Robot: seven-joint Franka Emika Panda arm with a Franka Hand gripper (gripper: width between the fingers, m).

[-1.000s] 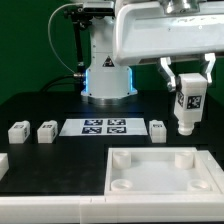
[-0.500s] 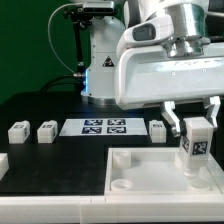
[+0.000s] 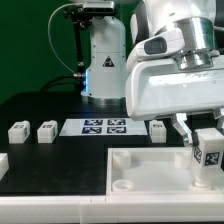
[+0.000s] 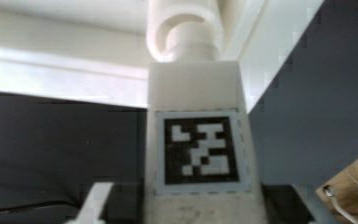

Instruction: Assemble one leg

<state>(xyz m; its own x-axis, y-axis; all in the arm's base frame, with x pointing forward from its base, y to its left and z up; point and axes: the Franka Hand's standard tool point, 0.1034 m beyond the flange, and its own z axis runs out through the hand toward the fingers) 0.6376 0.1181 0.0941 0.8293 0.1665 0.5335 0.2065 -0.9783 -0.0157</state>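
Note:
My gripper [image 3: 205, 132] is shut on a white leg [image 3: 208, 155] with a black-and-white marker tag on its face. I hold it upright over the near right part of the large white tray [image 3: 150, 170], its lower end down at the tray's right edge. In the wrist view the leg [image 4: 197, 120] runs away from the fingers [image 4: 119, 202], its tag facing the camera, and its far tip meets a round socket [image 4: 185, 38] of the tray. Whether the tip is seated I cannot tell.
The marker board [image 3: 104, 126] lies on the black table behind the tray. Two more white legs [image 3: 17, 131] [image 3: 47, 131] lie at the exterior view's left, another [image 3: 157, 127] behind the tray. The robot base [image 3: 105, 70] is at the back.
The arm has moved toward the camera and down with the leg, from above the tray's back right to its near right corner. The gripper stayed shut on the leg.

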